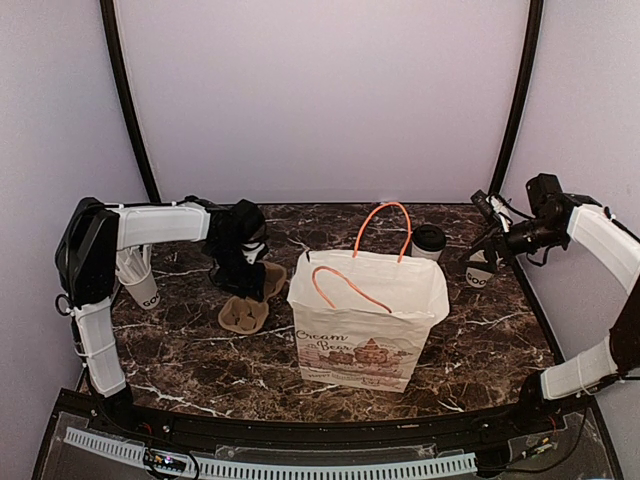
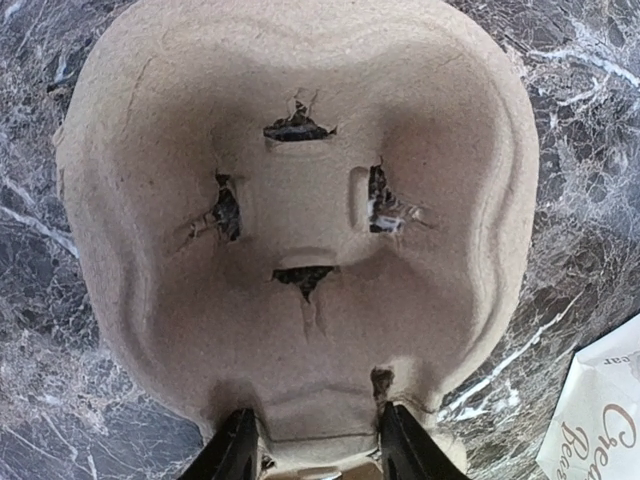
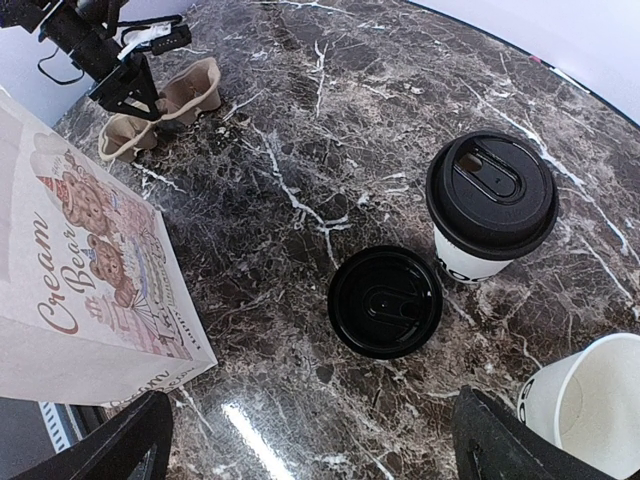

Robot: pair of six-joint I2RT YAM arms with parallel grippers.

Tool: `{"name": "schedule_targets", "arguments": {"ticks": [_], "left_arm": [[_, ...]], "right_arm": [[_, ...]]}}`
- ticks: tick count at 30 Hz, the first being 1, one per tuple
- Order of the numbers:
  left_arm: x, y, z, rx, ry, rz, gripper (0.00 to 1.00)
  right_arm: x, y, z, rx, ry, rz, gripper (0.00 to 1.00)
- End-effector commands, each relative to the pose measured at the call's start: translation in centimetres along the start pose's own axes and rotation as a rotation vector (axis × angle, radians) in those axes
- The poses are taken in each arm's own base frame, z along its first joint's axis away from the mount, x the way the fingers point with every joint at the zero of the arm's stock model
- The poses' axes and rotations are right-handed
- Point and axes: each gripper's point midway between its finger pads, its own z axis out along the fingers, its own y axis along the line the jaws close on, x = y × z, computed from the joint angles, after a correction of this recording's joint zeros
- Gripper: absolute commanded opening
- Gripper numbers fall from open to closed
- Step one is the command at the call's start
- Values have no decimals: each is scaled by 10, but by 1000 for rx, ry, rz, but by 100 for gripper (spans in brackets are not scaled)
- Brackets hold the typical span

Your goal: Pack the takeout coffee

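Left end effector (image 2: pixel 318 418) downward, pinching carrier (image 2: pixel 300 195)

A dark marble-patterned tabletop (image 3: pixel 300 120) is shown, polished and glossy, with light reflected in it. A cup carrier (image 2: pixel 300 150) of brown moulded pulp is seen, matt, rough and fibrous. The bag (image 1: pixel 360 330) is of smooth, matt white paper. The takeout coffee (image 3: pixel 490 200) is white paper, capped in faintly shiny black plastic.
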Motion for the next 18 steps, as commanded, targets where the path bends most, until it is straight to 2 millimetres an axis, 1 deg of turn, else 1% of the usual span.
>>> {"name": "schedule_targets", "arguments": {"ticks": [1, 5, 10, 12, 15, 18], "left_arm": [[5, -2, 2, -25, 30, 15, 44], [5, -3, 4, -37, 36, 27, 42], [5, -8, 0, -29, 37, 32, 34], [3, -9, -5, -25, 29, 34, 32], [-1, -12, -18, -18, 4, 43, 31], [-6, -14, -37, -15, -34, 61, 30]], "right_arm": [[-5, 0, -3, 10, -20, -13, 99], [-5, -1, -3, 8, -21, -11, 99], [-6, 0, -3, 7, -23, -12, 99], [-6, 0, -3, 7, -23, -12, 99], [-6, 0, -4, 7, -24, -14, 99], [-8, 1, -5, 6, -26, -17, 99]]}}
